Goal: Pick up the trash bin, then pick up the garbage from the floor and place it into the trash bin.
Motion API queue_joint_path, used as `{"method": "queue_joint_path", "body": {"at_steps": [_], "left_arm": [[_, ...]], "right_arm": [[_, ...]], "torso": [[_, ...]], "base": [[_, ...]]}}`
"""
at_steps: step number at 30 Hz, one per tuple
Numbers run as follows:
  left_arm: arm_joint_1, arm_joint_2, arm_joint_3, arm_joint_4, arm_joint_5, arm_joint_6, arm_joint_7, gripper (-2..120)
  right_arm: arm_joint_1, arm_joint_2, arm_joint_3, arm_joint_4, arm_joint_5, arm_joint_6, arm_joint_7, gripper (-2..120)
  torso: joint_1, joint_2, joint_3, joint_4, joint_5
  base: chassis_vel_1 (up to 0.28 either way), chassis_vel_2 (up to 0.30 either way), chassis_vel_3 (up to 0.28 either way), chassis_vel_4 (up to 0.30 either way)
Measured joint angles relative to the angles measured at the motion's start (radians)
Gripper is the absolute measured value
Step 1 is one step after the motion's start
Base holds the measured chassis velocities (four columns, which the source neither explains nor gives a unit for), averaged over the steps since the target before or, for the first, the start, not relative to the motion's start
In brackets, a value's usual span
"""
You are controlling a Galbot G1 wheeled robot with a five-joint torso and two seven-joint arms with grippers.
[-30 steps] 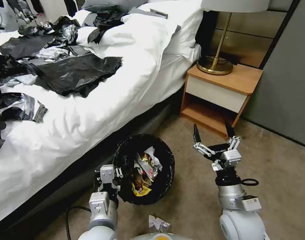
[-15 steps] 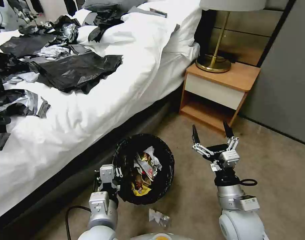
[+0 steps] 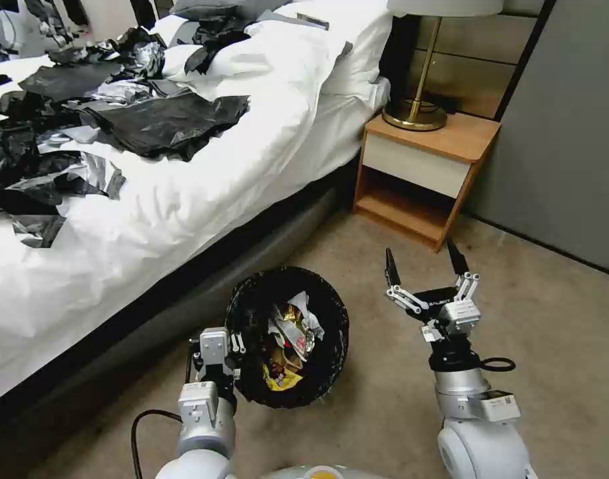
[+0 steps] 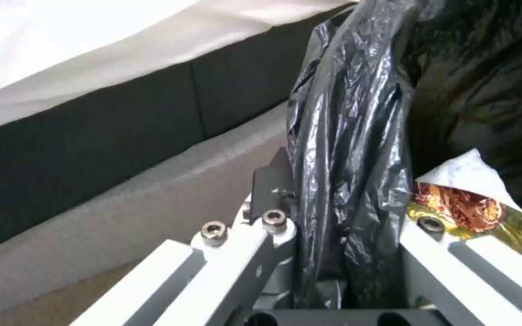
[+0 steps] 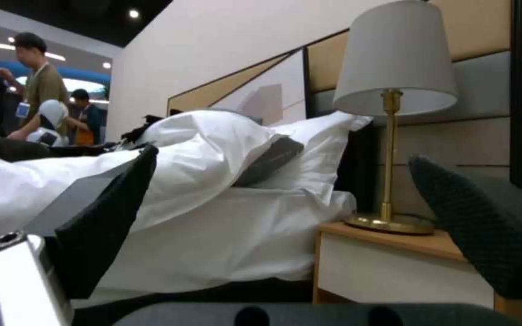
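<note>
From the head view, the bin (image 3: 287, 336) hangs over the carpet beside the bed (image 3: 184, 193), its rim pinched at nine o'clock by the left gripper (image 3: 236, 346). Inside lie garbage (image 3: 291, 339): a yellow wrapper, white tissue, gold foil. The right gripper (image 3: 424, 263) sits at the bin's three o'clock, fingers spread, holding nothing.

The left wrist view shows the liner (image 4: 345, 149) squeezed between the fingers (image 4: 276, 190).

The right wrist view shows a lamp (image 5: 394, 90) on the nightstand (image 5: 394, 267).

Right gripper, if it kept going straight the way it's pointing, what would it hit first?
Probably the head of the bed or the wall behind it: the open right gripper points up that way, though depth is hard to judge.
</note>
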Motion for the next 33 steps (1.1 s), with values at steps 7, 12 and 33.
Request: {"method": "queue_joint_path", "body": {"at_steps": [7, 12, 33], "left_arm": [[-0.003, 0.001, -0.004, -0.005, -0.003, 0.001, 0.0, 1], [-0.007, 0.002, -0.016, -0.014, -0.01, 0.005, 0.0, 1], [-0.028, 0.01, -0.055, -0.036, -0.044, 0.021, -0.009, 1]], "right_arm": [[0.003, -0.001, 0.002, 0.0, -0.002, 0.004, 0.0, 100], [0.01, -0.006, 0.005, -0.002, -0.01, 0.005, 0.0, 100], [0.063, -0.202, -0.06, -0.213, 0.022, -0.139, -0.053, 100]], "torso": [[0.0, 0.0, 0.0, -0.0001, 0.0], [0.0, 0.0, 0.0, 0.0, 0.0], [0.0, 0.0, 0.0, 0.0001, 0.0002]], "base": [[0.0, 0.0, 0.0, 0.0], [0.0, 0.0, 0.0, 0.0], [0.0, 0.0, 0.0, 0.0]]}}
